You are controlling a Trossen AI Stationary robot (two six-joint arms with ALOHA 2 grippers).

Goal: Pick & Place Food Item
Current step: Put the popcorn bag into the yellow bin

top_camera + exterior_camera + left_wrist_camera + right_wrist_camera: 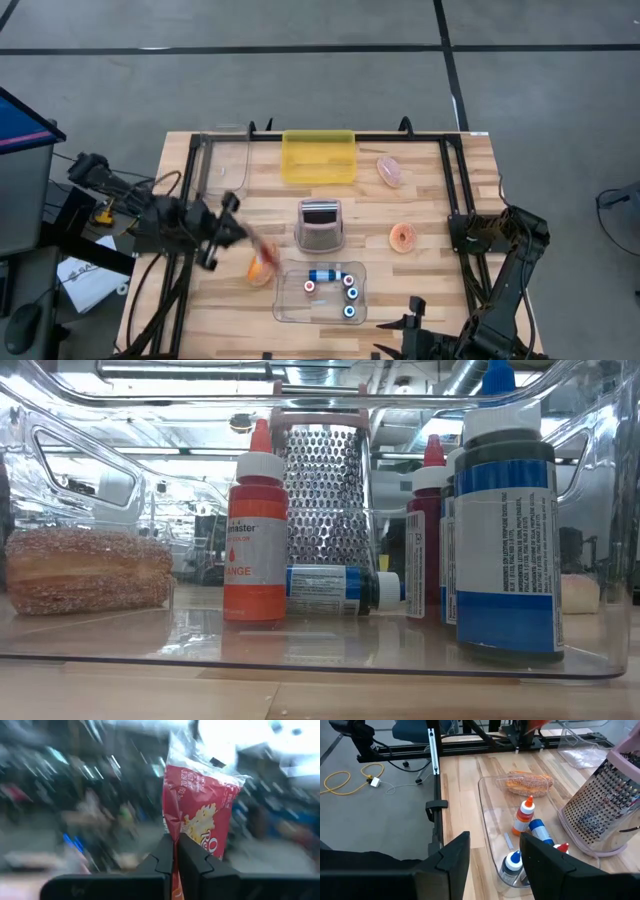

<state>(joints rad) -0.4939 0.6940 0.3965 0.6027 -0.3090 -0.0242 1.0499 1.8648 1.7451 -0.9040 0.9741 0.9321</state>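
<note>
A red popcorn bag [200, 810] with a clear top sticks out from my left gripper [176, 845], which is shut on it. In the high view this gripper [243, 235] is over the table's left part, and the bag [262, 252] shows as a red streak beside it. A sugared bun [530, 781] lies on the table just left of the clear bin [290, 312]. My right gripper [495, 855] hangs open and holds nothing at the near edge, right of the bin. My left gripper pinches the popcorn bag at a creased edge near one end [174, 832] between its two shut fingers. The rest of the bag stands out beyond the fingertips, crumpled. It is lifted clear of the table.
The clear bin holds several food-colouring bottles [255, 530]. A metal grater [320, 225] stands behind it. A yellow tub [318, 157] sits at the far edge, with a clear tub [225, 160] at the far left. On the right are a pink food item [390, 170] and a donut [404, 237].
</note>
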